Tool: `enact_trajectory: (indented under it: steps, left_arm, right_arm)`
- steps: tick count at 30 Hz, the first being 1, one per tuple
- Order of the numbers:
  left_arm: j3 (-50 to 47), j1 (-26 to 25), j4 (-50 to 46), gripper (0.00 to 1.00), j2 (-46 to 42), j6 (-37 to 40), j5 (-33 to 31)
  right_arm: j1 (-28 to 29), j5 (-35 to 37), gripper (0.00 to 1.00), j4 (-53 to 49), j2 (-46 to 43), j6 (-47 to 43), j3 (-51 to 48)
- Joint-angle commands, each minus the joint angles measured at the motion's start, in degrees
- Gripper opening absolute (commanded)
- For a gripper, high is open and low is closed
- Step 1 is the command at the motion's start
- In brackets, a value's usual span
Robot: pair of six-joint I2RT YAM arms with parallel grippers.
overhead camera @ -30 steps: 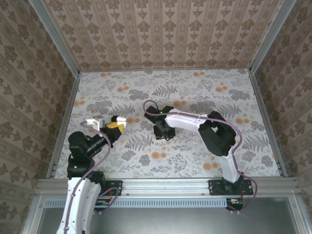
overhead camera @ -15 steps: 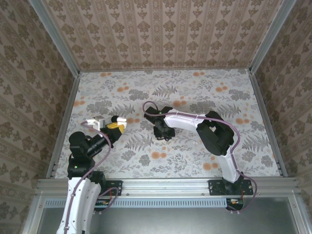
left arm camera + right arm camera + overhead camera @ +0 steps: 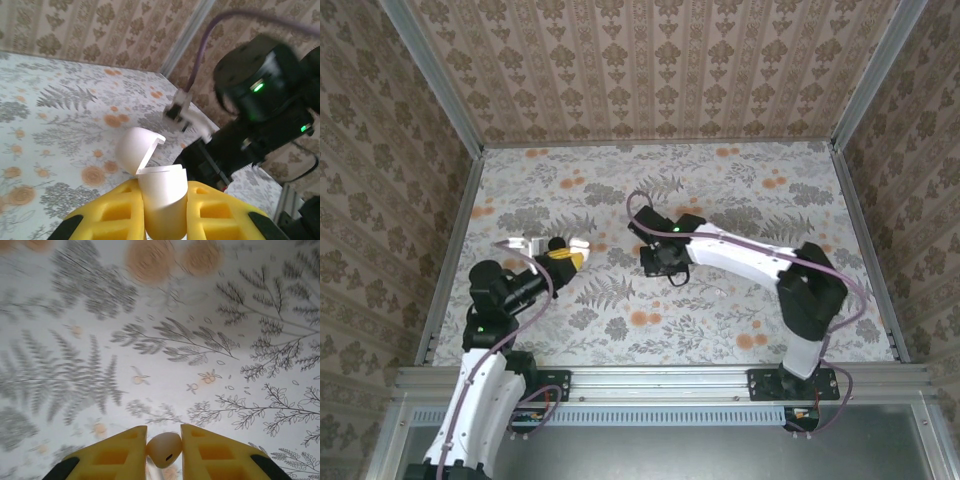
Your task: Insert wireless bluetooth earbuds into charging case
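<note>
Clenching just now on small pale rounded earbud [image 3: 163, 451], right hand [image 3: 163, 434] can head for open glossy white charging case [image 3: 161, 197] grasped by left hand [image 3: 162, 189].

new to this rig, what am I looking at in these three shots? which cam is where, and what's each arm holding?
These are two robot arms bolted at the near edge of a floral-patterned table. The overhead shot looks down from above and behind them. The other two shots come from a camera on each wrist, with that gripper's yellow fingers at the bottom. The left gripper is clamped on a white charging case with its lid flipped open. The right gripper pinches a small pale earbud over the table.
</note>
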Motion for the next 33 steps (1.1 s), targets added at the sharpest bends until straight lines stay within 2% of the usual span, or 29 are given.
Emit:
enact_trajectory:
  steps: [1,9,14,23,33]
  left_arm:
    - [-0.15,-2.87,8.35,0.00,1.84,-0.83,0.85]
    - [-0.01,-10.49,19.11,0.00,6.40,0.98,-2.98]
    - [-0.52,-13.68,24.43,0.00,8.83,1.44,-6.96]
    - [-1.73,-17.72,30.65,0.00,9.99,4.80,-16.12]
    - [-1.76,-22.15,33.23,0.00,10.60,8.76,-21.00]
  right_arm:
    - [0.15,-1.62,0.21,6.56,-7.48,-1.71,-3.45]
    - [1.68,-7.00,0.19,21.77,-22.44,-3.14,-10.42]
    - [3.68,-7.66,0.18,27.24,-25.92,-3.31,-10.47]
    - [6.50,-3.76,0.18,34.78,-25.95,-0.42,-9.79]
    - [9.20,4.46,0.18,37.91,-22.63,-0.63,-5.72]
